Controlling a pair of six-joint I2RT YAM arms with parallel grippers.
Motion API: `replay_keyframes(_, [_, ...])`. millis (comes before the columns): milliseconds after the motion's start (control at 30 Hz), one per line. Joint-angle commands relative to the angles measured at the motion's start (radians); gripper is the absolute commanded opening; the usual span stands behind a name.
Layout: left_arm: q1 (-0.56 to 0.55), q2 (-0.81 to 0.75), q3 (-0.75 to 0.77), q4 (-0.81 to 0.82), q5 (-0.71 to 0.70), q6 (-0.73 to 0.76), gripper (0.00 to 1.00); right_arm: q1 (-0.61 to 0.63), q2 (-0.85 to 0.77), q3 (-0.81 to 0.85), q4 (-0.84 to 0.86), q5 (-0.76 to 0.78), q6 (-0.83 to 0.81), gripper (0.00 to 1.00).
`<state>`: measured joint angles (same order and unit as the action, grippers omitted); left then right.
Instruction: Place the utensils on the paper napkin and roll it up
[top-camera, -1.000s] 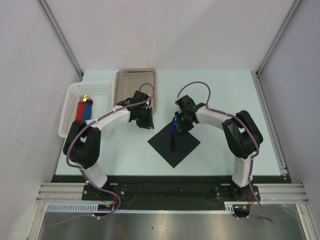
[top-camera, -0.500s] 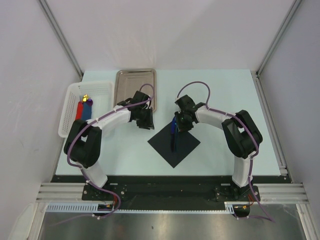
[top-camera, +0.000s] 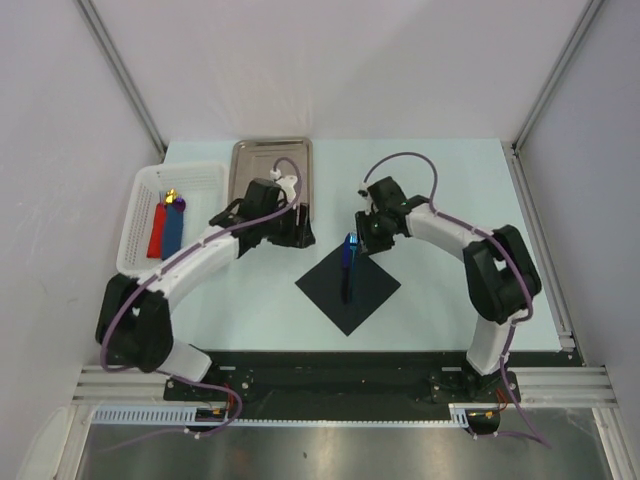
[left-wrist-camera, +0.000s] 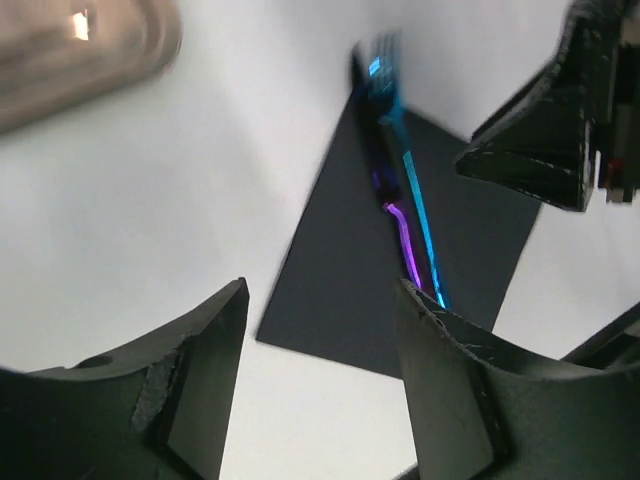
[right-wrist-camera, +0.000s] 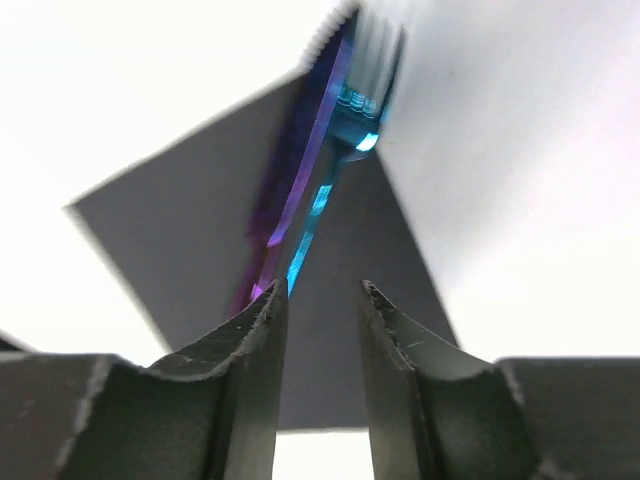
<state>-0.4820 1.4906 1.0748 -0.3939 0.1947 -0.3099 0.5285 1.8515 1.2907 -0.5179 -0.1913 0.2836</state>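
Top external: black paper napkin (top-camera: 352, 292) lies diamond-wise on the bench (top-camera: 450, 180). Blue fork (top-camera: 346, 262) and purple utensil (left-wrist-camera: 398, 222) rest side by side across it, tines overhanging the far corner. Beyond it, left fingers (top-camera: 300, 234) are spread wide, right fingers (top-camera: 366, 241) narrowly parted, both empty. Placing looks done; next, pinch a corner and roll.

Legible markings: none. No text, label, brand, number or sign can be read on any item.

Matte blk napkin (top-camera: 368, 292) — 1 bright blue utensil (left-wrist-camera: 418, 205), 1 purple utensil (left-wrist-camera: 399, 226); tray (top-camera: 262, 165) silver, basket (top-camera: 190, 168) white, table (top-camera: 450, 200) lt mint.
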Motion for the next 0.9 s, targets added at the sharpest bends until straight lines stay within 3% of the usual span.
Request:
replay_keyframes(0, [-0.032, -0.204, -0.077, 0.139, 0.104, 0.284, 0.66, -0.054, -0.202, -0.010, 0.035, -0.210, -0.040, 0.40])
replay_keyframes(167, [-0.199, -0.427, -0.300, 0.257, 0.251, 0.609, 0.65, -0.097, -0.349, -0.111, 0.052, -0.359, -0.069, 0.43])
replay_keyframes(200, [-0.286, -0.458, -0.372, 0.266, 0.271, 0.705, 0.62, -0.110, -0.362, -0.151, 0.047, -0.400, -0.070, 0.43])
replay_keyframes(300, [-0.455, -0.463, -0.458, 0.297, 0.252, 0.825, 0.58, -0.149, -0.402, -0.209, 0.047, -0.509, -0.077, 0.47])
replay_keyframes(400, [-0.555, -0.394, -0.486, 0.349, 0.252, 0.870, 0.54, -0.188, -0.437, -0.260, 0.027, -0.591, -0.109, 0.61])
replay_keyframes(433, [-0.575, -0.368, -0.486, 0.358, 0.253, 0.877, 0.52, -0.212, -0.448, -0.269, 0.015, -0.594, -0.127, 0.69])
replay_keyframes(533, [-0.632, -0.241, -0.460, 0.382, 0.230, 0.911, 0.43, -0.246, -0.474, -0.295, -0.022, -0.614, -0.164, 0.79])
replay_keyframes(700, [-0.652, -0.080, -0.395, 0.365, 0.218, 0.972, 0.32, -0.268, -0.482, -0.304, -0.077, -0.623, -0.219, 0.79])
replay_keyframes(867, [-0.655, -0.015, -0.368, 0.368, 0.193, 1.012, 0.29, -0.283, -0.472, -0.306, -0.097, -0.643, -0.241, 0.78])
